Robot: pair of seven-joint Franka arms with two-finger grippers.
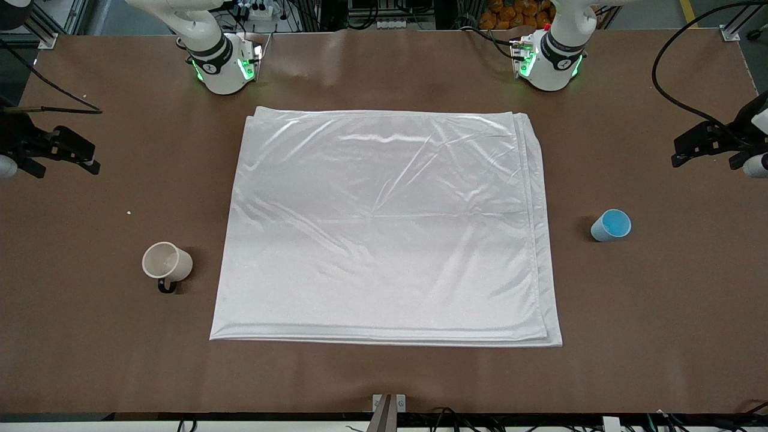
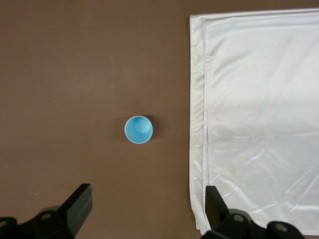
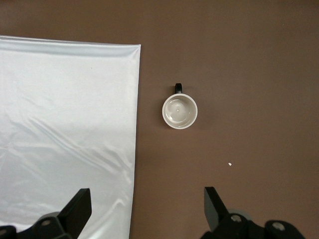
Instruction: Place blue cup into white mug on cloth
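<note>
The blue cup [image 1: 611, 225] stands upright on the bare brown table beside the cloth [image 1: 384, 222], toward the left arm's end. It also shows in the left wrist view [image 2: 138, 129]. The white mug [image 1: 166, 262] stands upright on the bare table beside the cloth, toward the right arm's end, its black handle pointing at the front camera. It shows in the right wrist view too [image 3: 179, 111]. My left gripper [image 1: 677, 153] [image 2: 148, 194] hangs open and empty high over the table by the cup. My right gripper [image 1: 93, 159] [image 3: 146, 195] hangs open and empty high over the cloth's edge by the mug.
The cloth lies flat in the middle of the brown table [image 1: 384, 372], seen also in the left wrist view [image 2: 259, 124] and the right wrist view [image 3: 65, 134]. A small white crumb [image 1: 129, 212] lies on the table near the mug. Cables run along the table's ends.
</note>
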